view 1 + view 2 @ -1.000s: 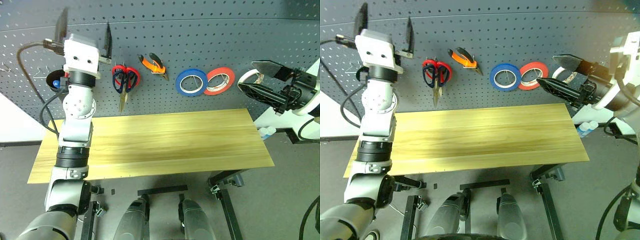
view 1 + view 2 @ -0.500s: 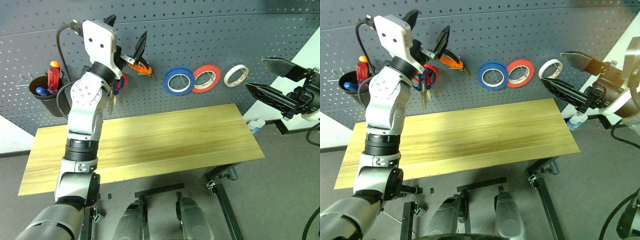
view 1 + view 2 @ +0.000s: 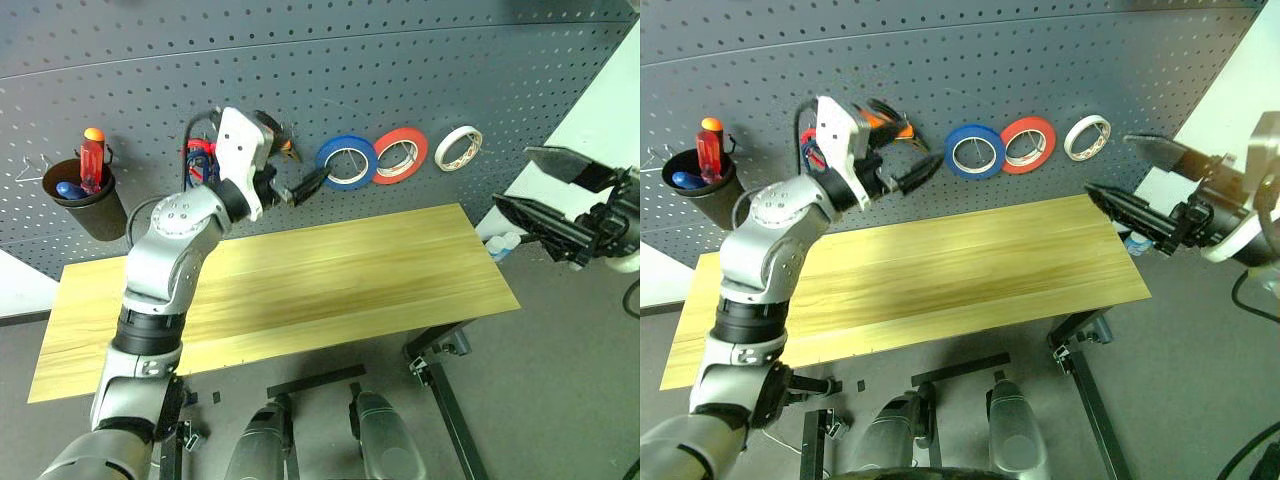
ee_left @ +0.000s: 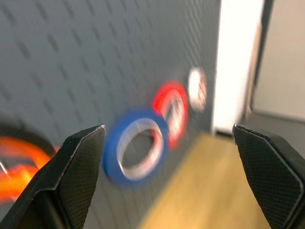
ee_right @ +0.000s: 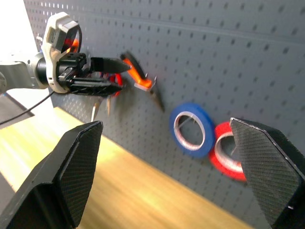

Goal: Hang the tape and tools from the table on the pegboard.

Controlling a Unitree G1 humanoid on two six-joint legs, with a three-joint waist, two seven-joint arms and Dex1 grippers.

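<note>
The whitish tape [image 3: 458,148] hangs on the pegboard [image 3: 420,70], right of the coloured rolls. Orange-and-black pliers [image 5: 138,76] hang further left, partly hidden behind my left hand. A red-handled screwdriver [image 3: 92,160] stands in a black cup, with a blue handle [image 3: 70,188] beside it. My left gripper [image 3: 300,170] is open and empty, level above the table [image 3: 300,290], pointing at the blue roll. My right gripper [image 3: 515,178] is open and empty, off the table's right end and apart from the whitish tape.
A blue tape roll [image 3: 346,163] and a red tape roll [image 3: 402,155] hang mid-board. Red-handled scissors [image 3: 810,150] hang behind my left arm. The black cup [image 3: 85,200] hangs at the left. A small bottle [image 3: 503,243] stands past the table's right end.
My left arm swung down and right from high beside the cup to in front of the pliers. My right gripper drew back from the whitish tape, which stayed on the board. The camera turned.
</note>
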